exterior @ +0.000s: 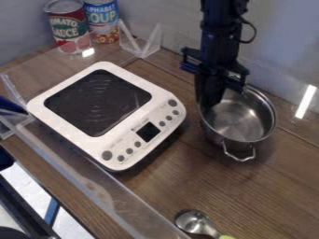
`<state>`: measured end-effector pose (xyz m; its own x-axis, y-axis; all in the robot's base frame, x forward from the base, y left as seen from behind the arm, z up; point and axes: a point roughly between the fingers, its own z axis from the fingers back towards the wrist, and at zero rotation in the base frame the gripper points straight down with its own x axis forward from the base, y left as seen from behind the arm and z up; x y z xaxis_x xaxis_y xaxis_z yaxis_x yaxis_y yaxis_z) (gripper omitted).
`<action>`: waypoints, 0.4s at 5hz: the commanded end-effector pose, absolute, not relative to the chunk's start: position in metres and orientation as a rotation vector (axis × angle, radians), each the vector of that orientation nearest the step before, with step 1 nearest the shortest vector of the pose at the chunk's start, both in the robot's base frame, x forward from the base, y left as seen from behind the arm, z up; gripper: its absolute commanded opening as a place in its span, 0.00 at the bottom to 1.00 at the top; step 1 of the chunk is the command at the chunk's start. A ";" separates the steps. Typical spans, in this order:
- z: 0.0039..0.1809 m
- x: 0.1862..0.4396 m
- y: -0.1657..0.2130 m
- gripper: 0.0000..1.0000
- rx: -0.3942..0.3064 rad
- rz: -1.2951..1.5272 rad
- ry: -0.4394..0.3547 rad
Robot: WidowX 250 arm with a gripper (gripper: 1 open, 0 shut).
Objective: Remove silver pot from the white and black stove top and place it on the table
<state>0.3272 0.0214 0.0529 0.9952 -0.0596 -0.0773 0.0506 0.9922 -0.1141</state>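
Note:
The silver pot is to the right of the white and black stove top, low over the wooden table or resting on it; I cannot tell which. My gripper points straight down and is shut on the pot's left rim. A wire handle sticks out of the pot toward the front. The stove top's black plate has nothing on it.
Two cans stand at the back left corner, beside a clear plastic stand. A clear panel runs along the table's front edge. A small round metal thing lies at the bottom edge.

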 end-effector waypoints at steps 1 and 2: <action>0.065 0.339 0.014 0.00 -0.110 -0.092 0.013; 0.059 0.340 0.013 0.00 -0.109 -0.117 0.011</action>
<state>0.3326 0.0163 0.0457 0.9928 -0.1074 -0.0537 0.1008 0.9884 -0.1134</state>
